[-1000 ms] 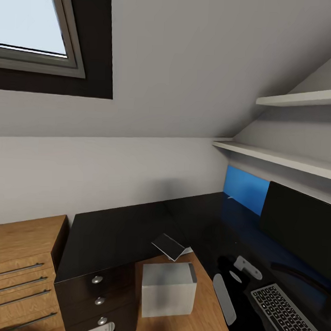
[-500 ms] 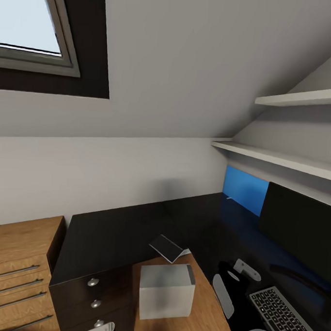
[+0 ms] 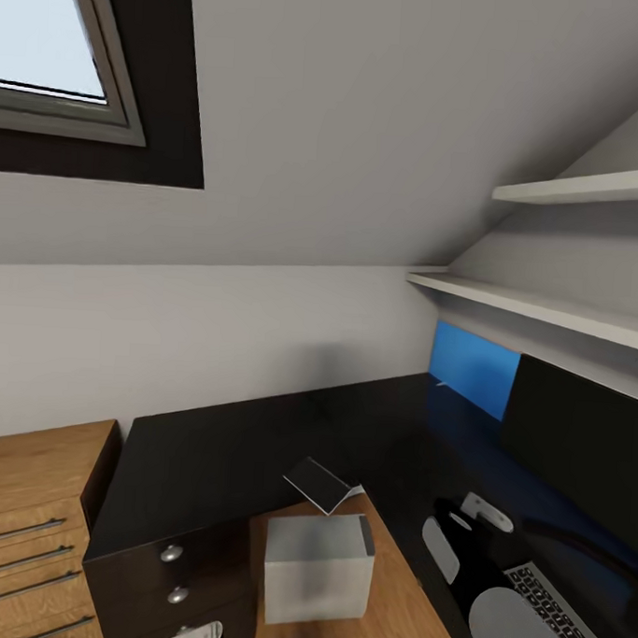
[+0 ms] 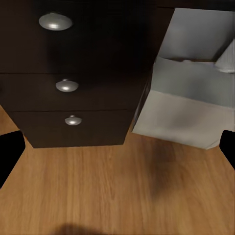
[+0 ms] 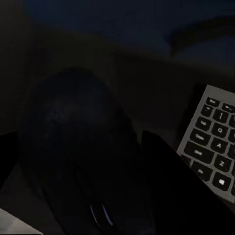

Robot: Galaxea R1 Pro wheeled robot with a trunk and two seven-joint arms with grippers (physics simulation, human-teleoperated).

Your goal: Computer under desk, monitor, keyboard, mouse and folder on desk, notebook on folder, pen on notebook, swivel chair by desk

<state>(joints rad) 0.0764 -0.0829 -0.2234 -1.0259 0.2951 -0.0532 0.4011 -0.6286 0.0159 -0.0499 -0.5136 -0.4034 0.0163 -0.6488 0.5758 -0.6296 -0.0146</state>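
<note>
- Since a second before, the robot's head had turned a little, sliding the whole room sideways in its view, and the right forearm had come in over the near end of the keyboard.
- In the right wrist view the mouse sat between the dark fingers of the right claw. It was too dim to tell whether they pinched it or only flanked it.
- The keyboard's keys lay just beside that claw, on the black worktop. Its long axis ran along the front of the monitor. I'd judge the mouse's spot was the bare patch right by it — the right arm was plainly the nearer.
- The left claw hung low with its fingers spread and nothing between them, facing the drawer knobs and the computer on the wooden floor.
- The notebook rested at the worktop's inner corner, above the computer, well apart from the mouse.
- Nothing stood between mouse and keyboard — only the monitor's curved foot nearby.
</note>
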